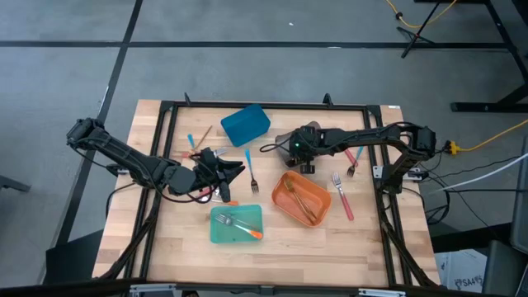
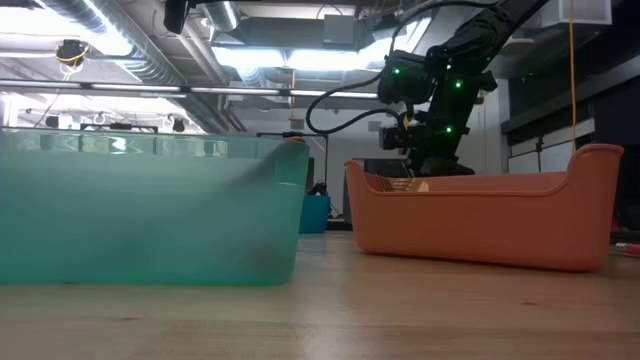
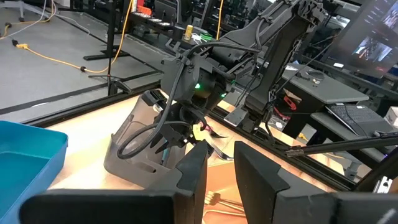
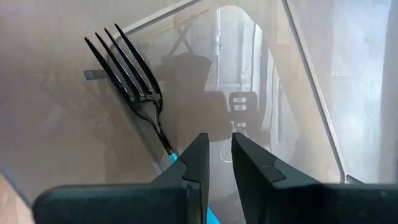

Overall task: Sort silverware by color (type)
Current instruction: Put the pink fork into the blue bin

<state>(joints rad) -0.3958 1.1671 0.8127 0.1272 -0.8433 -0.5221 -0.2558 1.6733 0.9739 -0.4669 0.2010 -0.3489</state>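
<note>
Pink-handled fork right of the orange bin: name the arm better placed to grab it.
Right. The pink-handled fork lies on that arm's side of the orange bin, nearer the right gripper; the left gripper is across the table, beyond the bin.

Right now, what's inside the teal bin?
From above, one fork with an orange handle lies in the teal bin. In the low view the bin's cloudy wall hides the inside, and anything under the fork cannot be seen.

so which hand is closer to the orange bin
Right. The right hand is at the orange bin's far rim. The left hand is farther off to the bin's left, with a blue-handled fork lying between them.
</note>
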